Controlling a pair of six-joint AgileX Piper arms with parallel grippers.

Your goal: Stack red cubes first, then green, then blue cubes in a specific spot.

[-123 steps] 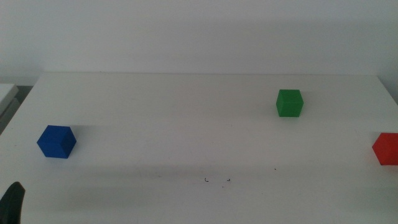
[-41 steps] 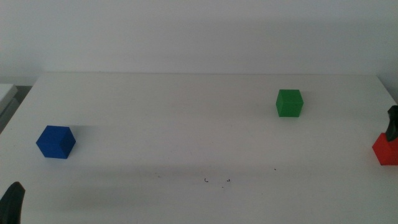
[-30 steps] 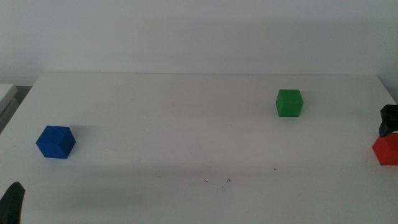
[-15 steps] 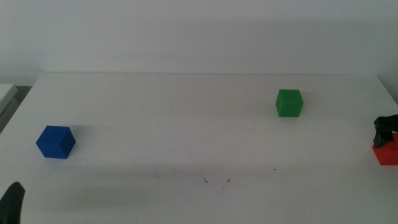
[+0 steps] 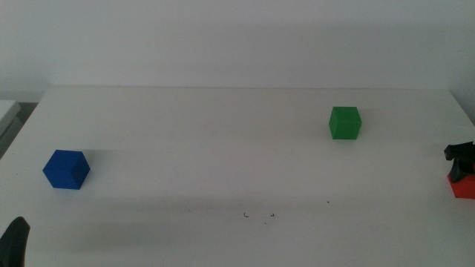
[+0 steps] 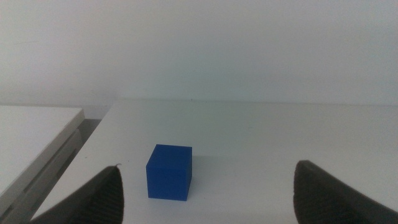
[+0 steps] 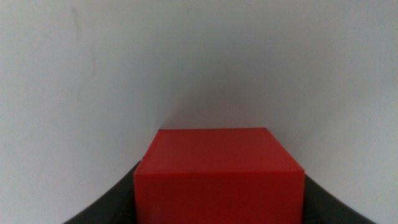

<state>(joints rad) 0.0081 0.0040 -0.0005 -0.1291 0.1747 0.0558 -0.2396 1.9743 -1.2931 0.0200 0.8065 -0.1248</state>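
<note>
The red cube sits at the table's far right edge, and fills the space between the jaws in the right wrist view. My right gripper is lowered over it, closed on it, with one jaw at each side of the cube. The green cube stands at the back right. The blue cube rests at the left, ahead of my left gripper, which is open and waits at the bottom left corner. Tiny black marks show the specific spot at the front centre.
A white ledge adjoins the table's left side, also visible beside the blue cube in the left wrist view. The red cube lies close to the table's right edge.
The right gripper came in from the right and dropped down over the red cube, now covering its top. The cubes and the left arm have stayed put.
</note>
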